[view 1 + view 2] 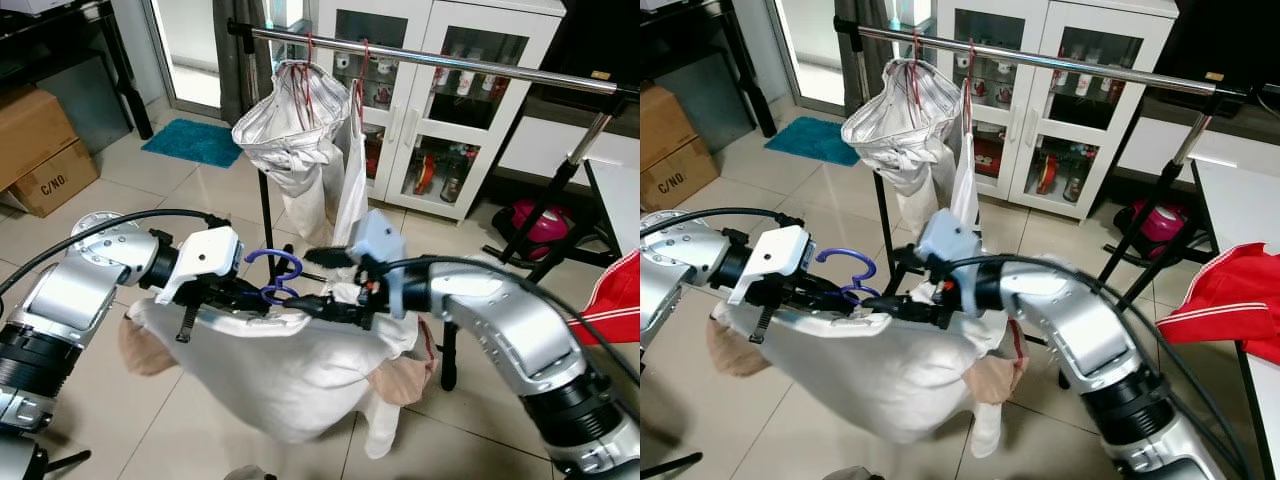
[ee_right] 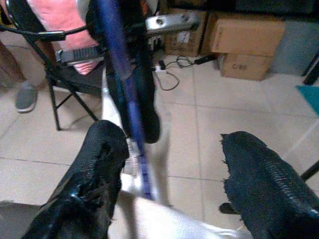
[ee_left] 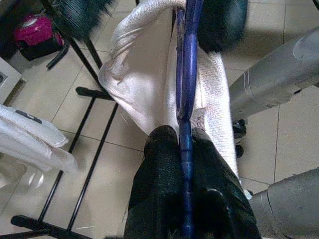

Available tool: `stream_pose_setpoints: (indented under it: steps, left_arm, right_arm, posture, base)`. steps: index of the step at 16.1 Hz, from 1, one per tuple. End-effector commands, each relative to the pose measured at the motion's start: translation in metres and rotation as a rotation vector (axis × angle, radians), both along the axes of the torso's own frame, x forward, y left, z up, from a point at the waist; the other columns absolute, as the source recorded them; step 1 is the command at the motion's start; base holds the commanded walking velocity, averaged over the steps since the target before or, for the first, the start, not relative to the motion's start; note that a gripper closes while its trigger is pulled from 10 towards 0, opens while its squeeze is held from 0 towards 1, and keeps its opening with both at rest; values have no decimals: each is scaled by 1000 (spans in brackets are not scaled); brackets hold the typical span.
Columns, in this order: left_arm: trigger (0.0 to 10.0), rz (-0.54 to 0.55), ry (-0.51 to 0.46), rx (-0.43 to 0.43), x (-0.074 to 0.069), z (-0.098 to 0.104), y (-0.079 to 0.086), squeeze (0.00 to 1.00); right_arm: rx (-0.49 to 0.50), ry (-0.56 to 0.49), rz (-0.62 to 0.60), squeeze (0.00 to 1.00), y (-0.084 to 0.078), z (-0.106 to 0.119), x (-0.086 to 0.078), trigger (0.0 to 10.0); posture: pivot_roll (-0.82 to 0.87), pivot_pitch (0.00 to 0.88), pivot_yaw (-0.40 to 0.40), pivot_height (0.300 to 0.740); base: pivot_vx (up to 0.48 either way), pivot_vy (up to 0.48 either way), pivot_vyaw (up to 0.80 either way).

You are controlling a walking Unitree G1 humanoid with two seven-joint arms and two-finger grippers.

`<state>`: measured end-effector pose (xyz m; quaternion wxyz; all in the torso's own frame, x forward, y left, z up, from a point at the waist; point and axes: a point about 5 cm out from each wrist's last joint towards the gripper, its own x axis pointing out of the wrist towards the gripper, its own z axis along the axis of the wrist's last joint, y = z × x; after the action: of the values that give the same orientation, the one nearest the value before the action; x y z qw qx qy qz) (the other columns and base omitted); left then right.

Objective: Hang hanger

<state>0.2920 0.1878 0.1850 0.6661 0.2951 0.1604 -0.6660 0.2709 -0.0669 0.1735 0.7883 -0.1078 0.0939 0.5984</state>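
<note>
A metal clothes rail (image 1: 440, 62) crosses the room above the tiled floor (image 1: 190, 190), with silver-white garments (image 1: 290, 140) already hanging near its left end. Below and in front of it, a blue hanger (image 1: 275, 275) carrying a white garment (image 1: 290, 370) is held between the two arms, well short of the rail. The left hand (image 3: 185, 149) is clenched on the hanger's blue bar, while the right hand (image 2: 169, 164) has its fingers spread apart beside the bar, seemingly not gripping it, though blur makes that uncertain.
</note>
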Motion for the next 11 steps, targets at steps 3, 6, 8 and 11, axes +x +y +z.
stream_pose_setpoints:
  steps: [3, 6, 8, 11]
  left_arm:
    - [0, -8, -43, -62, 2, 16, -4, 0]
    - [0, 0, -45, -65, 3, 17, -3, 0]
    - [0, 6, -45, -65, 4, 17, -3, 0]
    - [0, 11, -46, -67, 5, 17, -3, 0]
  right_arm:
    - [-43, 30, 1, 0, 3, -11, -3, 0]
    - [-38, 37, -6, 0, 4, -11, -3, 0]
    - [-37, 44, -18, 0, 3, -10, -1, 0]
    - [-33, 48, -26, 0, 3, -10, 0, 0]
  posture:
    - [-22, 0, -6, 740]
    - [-23, 0, -6, 740]
    - [-23, 0, -6, 740]
    - [-26, 0, -4, 740]
  base:
    - [0, 0, 0]
    - [0, 0, 0]
    - [0, 0, 0]
    - [0, 0, 0]
